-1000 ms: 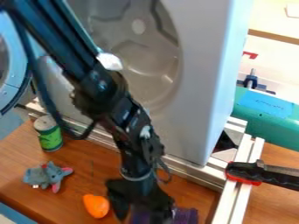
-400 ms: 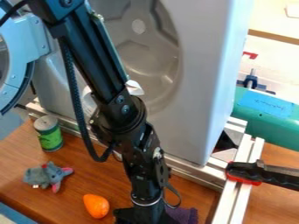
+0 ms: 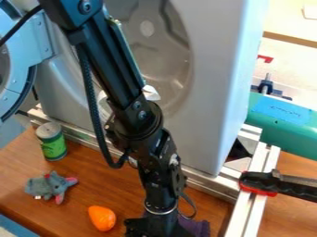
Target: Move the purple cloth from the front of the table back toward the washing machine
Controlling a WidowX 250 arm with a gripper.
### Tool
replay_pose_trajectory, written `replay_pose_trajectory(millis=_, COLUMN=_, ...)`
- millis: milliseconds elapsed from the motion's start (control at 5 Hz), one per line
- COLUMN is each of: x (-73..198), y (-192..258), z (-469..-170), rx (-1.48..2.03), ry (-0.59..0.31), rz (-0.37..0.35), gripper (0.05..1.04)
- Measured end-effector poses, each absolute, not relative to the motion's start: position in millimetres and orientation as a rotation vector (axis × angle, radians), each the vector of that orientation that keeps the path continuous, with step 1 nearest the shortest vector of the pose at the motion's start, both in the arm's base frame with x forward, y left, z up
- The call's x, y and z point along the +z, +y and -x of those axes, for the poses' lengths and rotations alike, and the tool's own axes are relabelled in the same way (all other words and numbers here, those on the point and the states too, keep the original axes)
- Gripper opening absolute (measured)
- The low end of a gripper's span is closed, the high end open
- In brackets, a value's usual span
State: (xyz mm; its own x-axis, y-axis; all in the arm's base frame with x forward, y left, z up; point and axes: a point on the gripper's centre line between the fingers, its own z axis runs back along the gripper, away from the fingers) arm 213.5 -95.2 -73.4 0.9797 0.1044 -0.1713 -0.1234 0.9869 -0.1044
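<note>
Hanging low over the wooden table (image 3: 68, 190), the end effector (image 3: 151, 227) is right up against a bunched purple cloth (image 3: 197, 227), most of which shows just to its right; whether it is released, clenched or grasping the cloth, I cannot tell. Whether the two touch is also hidden. Just left of the end effector, and apart from it, lies a smooth orange object (image 3: 102, 218) with a rounded shape. Farther left and a little up from it, a small grey toy elephant (image 3: 44, 186) with pink ears lies on the table. Beyond the elephant, up and to the left of the end effector, a can (image 3: 51, 141) with a green label stands upright near a metal rail (image 3: 201, 179). Behind the end effector rises a large grey plastic housing (image 3: 207, 106) with a round hollow in its front; a light blue ring-shaped door (image 3: 34, 39) is off to its left. Up and to the right of the end effector, a black and red clamp (image 3: 272, 184) sits across the metal frame, with a green surface (image 3: 285, 132) bearing blue tape (image 3: 282, 110) beyond.
</note>
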Motion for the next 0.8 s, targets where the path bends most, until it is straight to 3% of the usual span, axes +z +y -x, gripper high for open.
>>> replay_pose_trajectory(millis=200, x=-73.3, y=-91.2, z=-216.6, rx=0.136, ry=0.177, rz=0.050, gripper=1.003)
replay_pose_trajectory(millis=400, x=-66.1, y=-85.0, z=-246.2, rx=0.135, ry=0.118, rz=-0.030, gripper=1.003)
replay_pose_trajectory(millis=800, x=-67.4, y=-78.5, z=-282.3, rx=0.152, ry=0.086, rz=0.003, gripper=1.003)
